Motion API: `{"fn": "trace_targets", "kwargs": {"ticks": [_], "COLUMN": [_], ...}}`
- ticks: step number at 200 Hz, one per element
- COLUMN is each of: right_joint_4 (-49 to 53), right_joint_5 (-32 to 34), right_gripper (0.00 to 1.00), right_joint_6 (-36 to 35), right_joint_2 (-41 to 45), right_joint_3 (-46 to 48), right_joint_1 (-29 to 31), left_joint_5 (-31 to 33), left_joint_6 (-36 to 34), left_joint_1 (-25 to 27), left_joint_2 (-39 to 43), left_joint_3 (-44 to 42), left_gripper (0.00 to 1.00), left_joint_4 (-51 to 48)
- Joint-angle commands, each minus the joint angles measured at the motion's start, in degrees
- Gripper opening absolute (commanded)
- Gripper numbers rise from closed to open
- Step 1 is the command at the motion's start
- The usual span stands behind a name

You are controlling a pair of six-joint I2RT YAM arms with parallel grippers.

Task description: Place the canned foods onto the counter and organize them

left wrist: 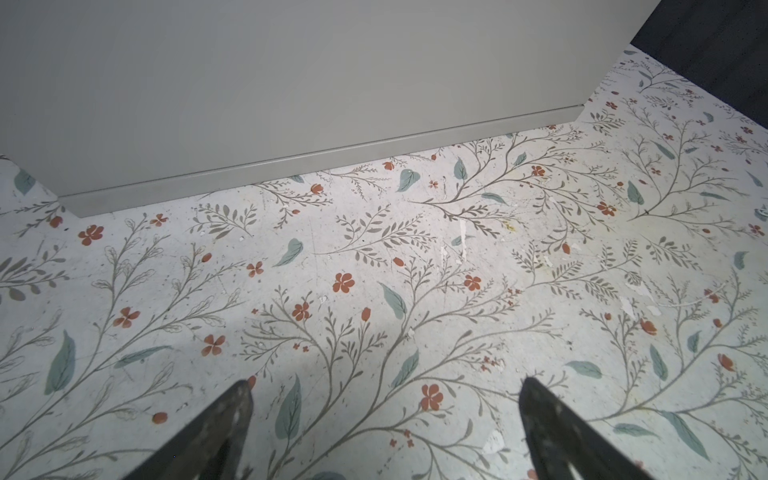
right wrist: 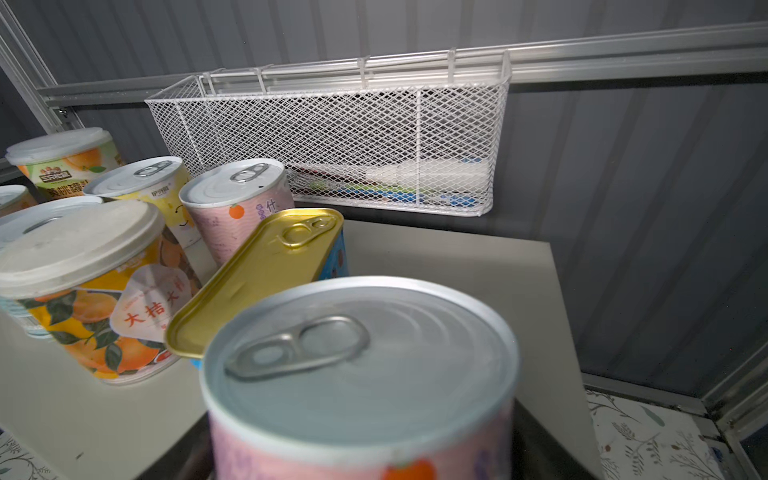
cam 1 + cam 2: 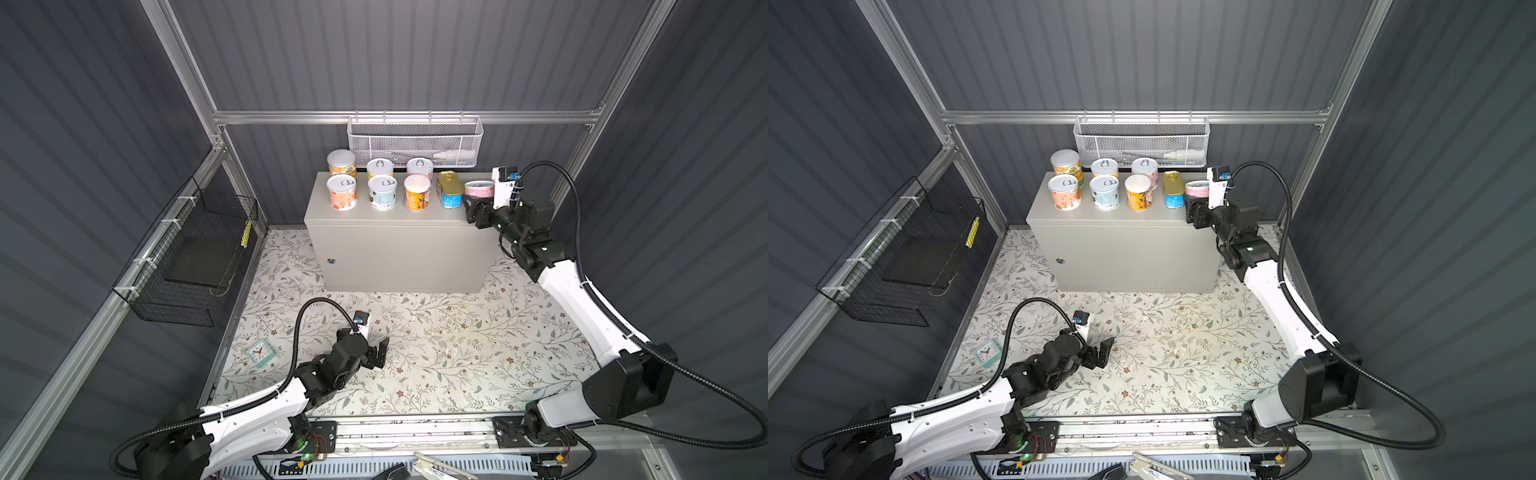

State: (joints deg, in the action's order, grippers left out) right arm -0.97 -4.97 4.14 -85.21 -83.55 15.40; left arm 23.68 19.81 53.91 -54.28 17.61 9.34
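The counter (image 3: pixel 399 253) stands at the back edge of the floral mat (image 3: pixel 436 345), and all eight canned foods are on its top. Six cans stand upright in two rows of three across the left and middle of the top. The back row (image 3: pixel 380 168) is close to the back edge and the front row (image 3: pixel 382 193) just before it, with neighbours near but apart. The gold tin (image 3: pixel 450 190) sits to their right, and the pink can (image 3: pixel 479 190) is just beside it, nearest the right edge. The right gripper (image 3: pixel 475 209) reaches in over the front right corner with a finger on either side of the pink can. I cannot tell whether the fingers press the can or stand clear of it. Open room on the top is a bare strip along the front edge and the back right corner. The white mesh basket (image 3: pixel 415 143) hangs on the back wall above the back row. The left gripper (image 1: pixel 385 384) hangs low over the mat before the counter's front, its fingers (image 1: pixel 232 415) wide apart and empty. A teal clock (image 3: pixel 259 352) lies near the mat's left edge.
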Motion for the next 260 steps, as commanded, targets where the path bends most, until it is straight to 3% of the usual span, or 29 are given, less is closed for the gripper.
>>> {"fn": "trace_targets", "kwargs": {"ticks": [1, 12, 55, 111, 171, 203, 241, 260], "right_joint_4": [-3.4, -2.9, -1.2, 0.9, -0.9, -6.9, -19.2, -29.6], "right_joint_5": [-2.4, -2.7, -0.8, 4.9, 13.1, 18.9, 21.1, 26.5], "right_gripper": [0.92, 0.99, 0.99, 0.99, 0.99, 0.99, 0.99, 0.99], "right_joint_6": [-0.2, -0.3, -1.7, -3.6, -2.9, -1.4, 1.7, 1.1], "right_joint_2": [0.0, 0.1, 3.2, 13.7, 31.7, 39.7, 41.1, 39.7], "right_joint_3": [-3.4, -3.4, -2.3, 4.5, 26.2, 41.0, 56.5, 63.8], "right_joint_1": [-0.2, -0.2, -0.2, -0.2, -0.7, -1.9, -3.2, -3.4], "left_joint_5": [1.6, 1.3, 0.9, 1.6, 2.6, 3.3, 5.0, 5.4], "left_joint_6": [-1.1, -1.0, -1.0, -1.3, -1.8, -2.1, -2.8, -3.0], "left_joint_1": [-0.2, -0.2, -0.2, -0.1, -0.2, -0.2, -0.2, -0.2], "left_joint_2": [-0.1, -0.3, -1.4, -0.6, 0.5, 0.7, 0.7, 0.5], "left_joint_3": [1.0, 1.0, 1.5, 1.5, 1.2, 1.5, 1.5, 1.4], "left_gripper": [1.0, 1.0, 1.0, 1.0, 1.0, 1.0, 1.0, 1.0], "left_joint_4": [1.0, 1.2, 1.4, 0.9, 0.4, 0.0, -0.3, -0.1]}}
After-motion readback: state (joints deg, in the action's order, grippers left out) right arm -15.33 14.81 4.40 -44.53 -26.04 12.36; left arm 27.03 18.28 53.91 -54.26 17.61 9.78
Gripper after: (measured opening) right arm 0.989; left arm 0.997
